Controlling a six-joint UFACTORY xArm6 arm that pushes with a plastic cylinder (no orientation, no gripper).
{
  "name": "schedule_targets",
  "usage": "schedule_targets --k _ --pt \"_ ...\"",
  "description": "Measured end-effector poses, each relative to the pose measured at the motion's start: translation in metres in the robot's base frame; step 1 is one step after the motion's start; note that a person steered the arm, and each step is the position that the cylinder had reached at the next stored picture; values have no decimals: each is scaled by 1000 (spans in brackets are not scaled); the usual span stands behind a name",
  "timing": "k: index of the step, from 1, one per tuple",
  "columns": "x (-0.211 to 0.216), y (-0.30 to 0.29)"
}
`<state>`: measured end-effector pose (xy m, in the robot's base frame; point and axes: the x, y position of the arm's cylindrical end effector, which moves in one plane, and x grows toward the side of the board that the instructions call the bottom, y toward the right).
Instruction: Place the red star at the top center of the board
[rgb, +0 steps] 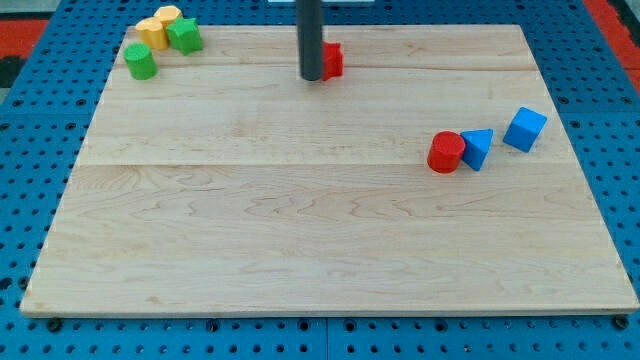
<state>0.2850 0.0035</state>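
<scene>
The red star (332, 60) lies near the view's top centre of the wooden board (300, 250), mostly hidden behind my rod. My tip (312, 77) rests on the board right at the star's left side, touching or nearly touching it. A red cylinder (446, 152) stands at the view's right, with a blue triangular block (478, 148) touching its right side and a blue cube (525, 129) a little further right.
At the view's top left sit a green cylinder (140, 62), a green star-like block (184, 36) and two yellow blocks (158, 26) close together. A blue pegboard (30, 120) surrounds the board.
</scene>
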Motion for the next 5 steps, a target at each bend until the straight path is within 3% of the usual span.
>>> schedule_targets --k 1,2,3,4,5 --pt "-33 -4" --pt "-32 -5" --pt "12 6" --pt "19 57" --pt "-17 66"
